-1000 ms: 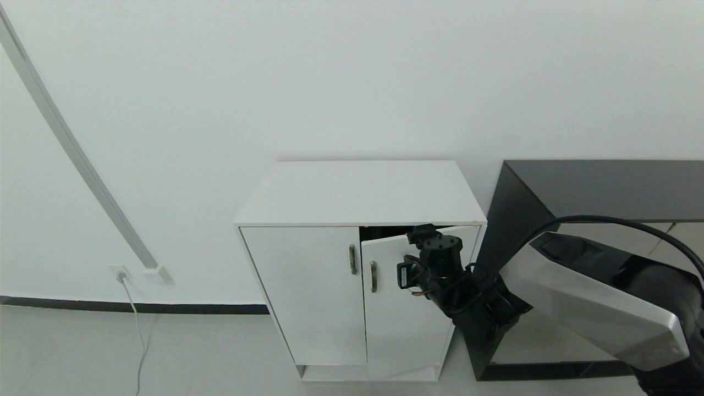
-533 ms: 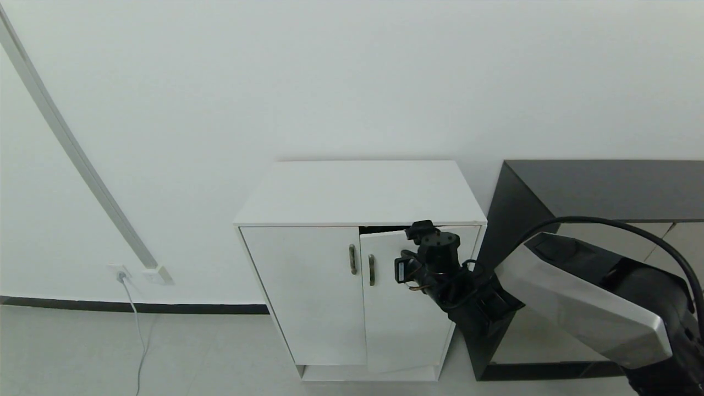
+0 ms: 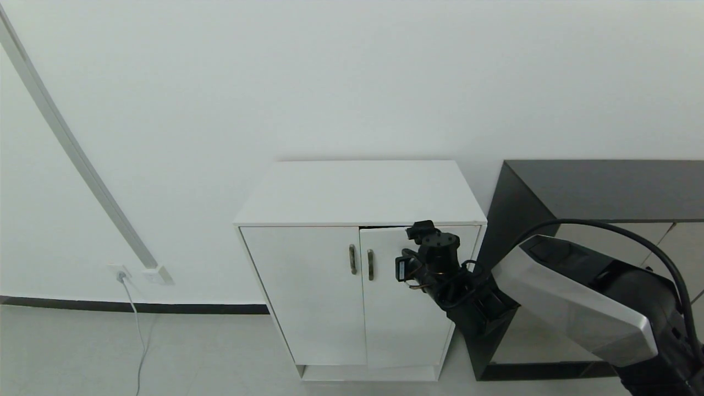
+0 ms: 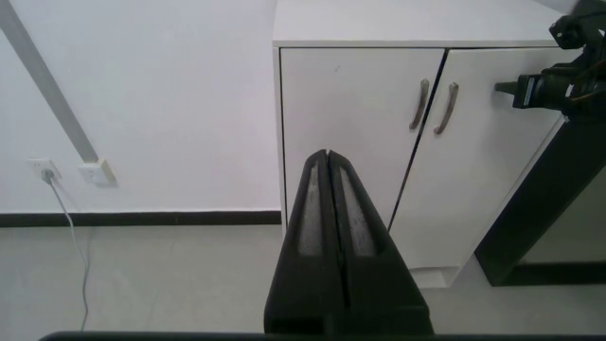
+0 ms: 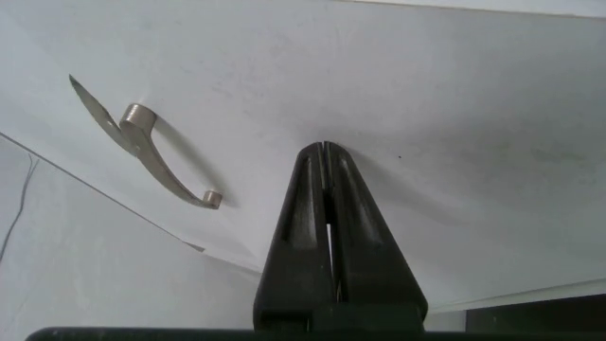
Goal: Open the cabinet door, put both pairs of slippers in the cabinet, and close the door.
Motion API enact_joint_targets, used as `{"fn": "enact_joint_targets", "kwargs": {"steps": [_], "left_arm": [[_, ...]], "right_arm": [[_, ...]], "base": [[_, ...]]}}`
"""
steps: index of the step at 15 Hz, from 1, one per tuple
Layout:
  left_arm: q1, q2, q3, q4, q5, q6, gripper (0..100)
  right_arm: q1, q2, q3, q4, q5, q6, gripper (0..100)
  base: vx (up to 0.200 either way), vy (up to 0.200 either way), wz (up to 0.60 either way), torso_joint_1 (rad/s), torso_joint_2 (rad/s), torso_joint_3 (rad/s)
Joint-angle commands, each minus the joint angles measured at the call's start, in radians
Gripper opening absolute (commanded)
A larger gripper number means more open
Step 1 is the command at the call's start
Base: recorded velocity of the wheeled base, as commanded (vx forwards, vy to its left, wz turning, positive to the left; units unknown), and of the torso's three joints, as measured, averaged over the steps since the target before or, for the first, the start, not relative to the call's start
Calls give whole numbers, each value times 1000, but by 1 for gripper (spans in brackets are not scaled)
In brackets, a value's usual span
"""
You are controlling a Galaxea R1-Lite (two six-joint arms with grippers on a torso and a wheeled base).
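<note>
A white two-door cabinet stands against the wall. Its right door sits almost flush, with a thin dark gap along its top edge. My right gripper is shut, its tips pressed flat against that door's face beside the curved metal handle. In the head view my right wrist sits at the door's upper part, right of the two handles. My left gripper is shut on nothing, held back from the cabinet and pointing at the left door.
A black glossy cabinet stands right beside the white one. A wall socket with a cable and a slanted conduit are on the left. Bare grey floor lies in front.
The right door has swung from ajar to nearly closed, and my right gripper has moved in toward the cabinet with it. The left arm has not moved.
</note>
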Motion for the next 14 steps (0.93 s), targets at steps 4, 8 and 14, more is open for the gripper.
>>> {"fn": "enact_joint_targets", "kwargs": {"steps": [4, 8, 14], "left_arm": [[0, 0, 0, 0, 1, 0, 0], [0, 0, 0, 0, 1, 0, 0], [0, 0, 0, 0, 1, 0, 0]], "right_arm": [[0, 6, -6, 0, 0, 0, 0], [0, 18, -13, -16, 0, 0, 0], [3, -35, 92, -60, 3, 0, 0]], "base": [[0, 0, 0, 0, 0, 0], [0, 0, 0, 0, 0, 0], [0, 0, 0, 0, 0, 0]]}}
